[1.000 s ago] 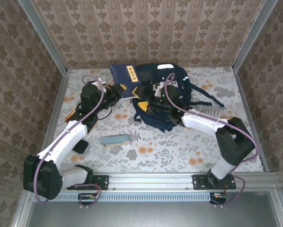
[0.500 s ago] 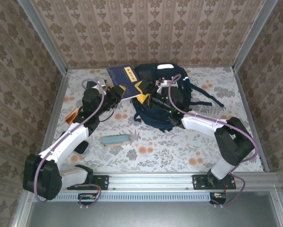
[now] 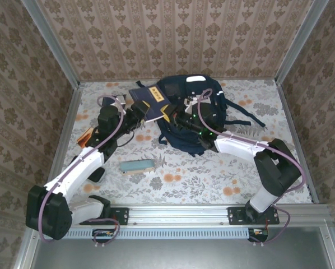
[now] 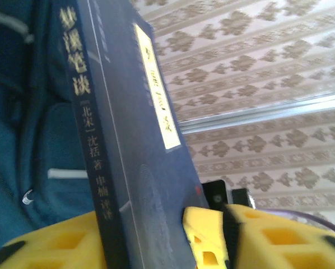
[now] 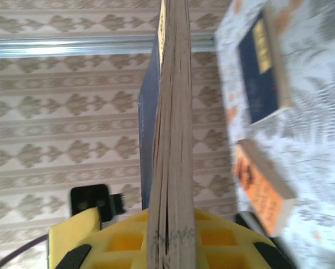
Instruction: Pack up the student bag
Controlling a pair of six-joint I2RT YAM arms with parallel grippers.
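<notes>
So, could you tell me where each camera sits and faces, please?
Top external: above and behind, looking down at the left arm, right arm, navy book, student bag.
Left wrist: on that wrist, facing the book's spine; left claw at bottom.
Right wrist: on that wrist, facing its page edge; right claw at bottom.
Both wrist views share the book.

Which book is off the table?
The navy book held up by the right gripper at the bag; the teal book, orange book and second navy book lie flat.
</notes>
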